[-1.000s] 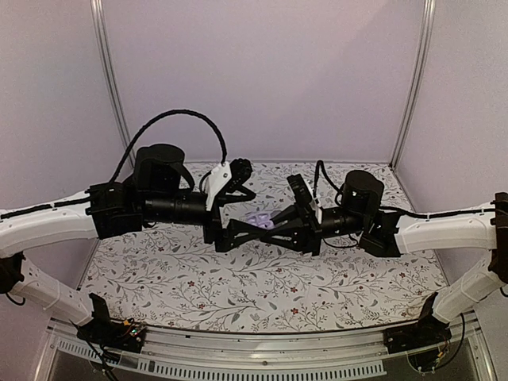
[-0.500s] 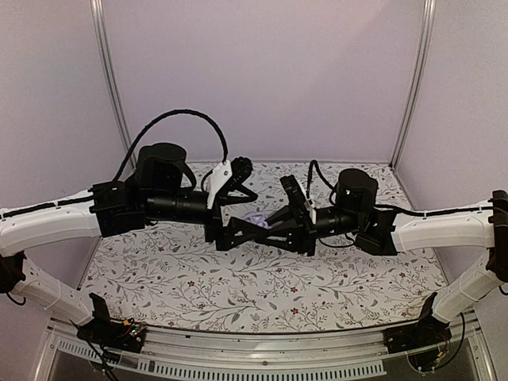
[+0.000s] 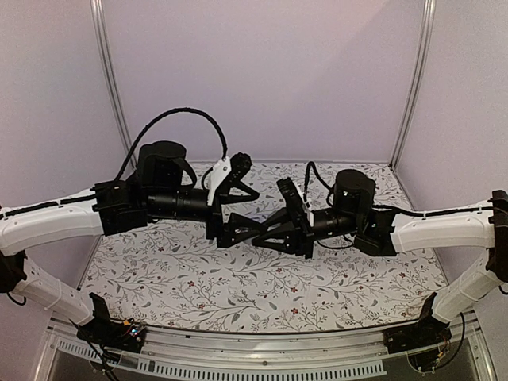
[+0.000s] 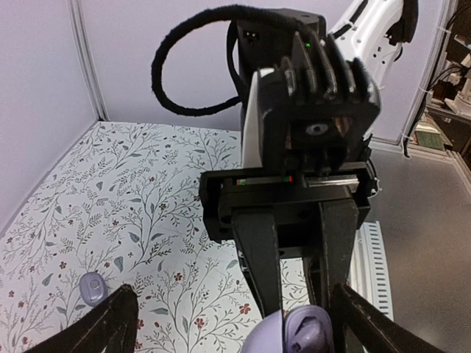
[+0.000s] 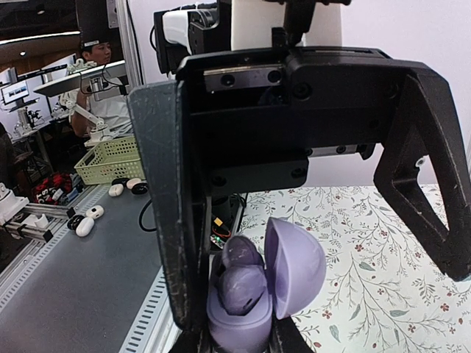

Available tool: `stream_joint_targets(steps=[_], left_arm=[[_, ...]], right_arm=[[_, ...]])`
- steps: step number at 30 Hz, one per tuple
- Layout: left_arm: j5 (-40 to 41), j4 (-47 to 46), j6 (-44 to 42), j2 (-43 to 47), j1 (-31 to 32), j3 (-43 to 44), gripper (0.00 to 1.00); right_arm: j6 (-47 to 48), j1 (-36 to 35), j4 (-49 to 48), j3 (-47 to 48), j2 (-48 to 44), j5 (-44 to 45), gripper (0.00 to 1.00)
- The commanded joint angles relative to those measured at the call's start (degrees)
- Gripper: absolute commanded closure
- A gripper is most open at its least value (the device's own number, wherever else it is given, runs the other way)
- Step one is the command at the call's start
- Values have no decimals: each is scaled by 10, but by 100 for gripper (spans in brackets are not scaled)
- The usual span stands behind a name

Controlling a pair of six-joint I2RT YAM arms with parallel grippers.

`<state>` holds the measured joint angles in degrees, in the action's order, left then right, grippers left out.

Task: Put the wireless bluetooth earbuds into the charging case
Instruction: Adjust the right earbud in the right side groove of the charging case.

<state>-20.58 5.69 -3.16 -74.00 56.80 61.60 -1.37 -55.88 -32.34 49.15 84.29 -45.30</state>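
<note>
One bud [image 4: 91, 287] lies loose on the bench [image 4: 147, 198], below the left jaws and off to their left, near that fingertip in the left wrist view. Left jaws stand wide and empty, facing the right jaws. Right jaws pinch the case [image 5: 246, 312], lid open, seemingly clear of the bench; a second bud [image 5: 239, 283] looks seated inside. Left jaws are free and nearer, so the fetch is likely theirs: down and left.

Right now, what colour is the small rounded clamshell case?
Lavender-purple. The small glossy clamshell charging case shows best in the right wrist view.
</note>
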Motion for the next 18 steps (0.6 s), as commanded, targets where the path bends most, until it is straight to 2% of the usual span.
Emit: stream_joint_targets(steps=[1, 8, 13, 18], left_arm=[[4, -15, 10, -8, -16, -7, 10], [-20, -24, 13, 1, -18, -10, 9], [-20, -43, 22, 43, -19, -17, 9], [-39, -10, 17, 50, -31, -11, 10]], right_arm=[[8, -8, -2, 16, -9, -6, 100], [5, -8, -3, 14, -12, 5, 100], [-6, 0, -11, 5, -11, 21, 100], [-27, 12, -25, -8, -17, 22, 100]])
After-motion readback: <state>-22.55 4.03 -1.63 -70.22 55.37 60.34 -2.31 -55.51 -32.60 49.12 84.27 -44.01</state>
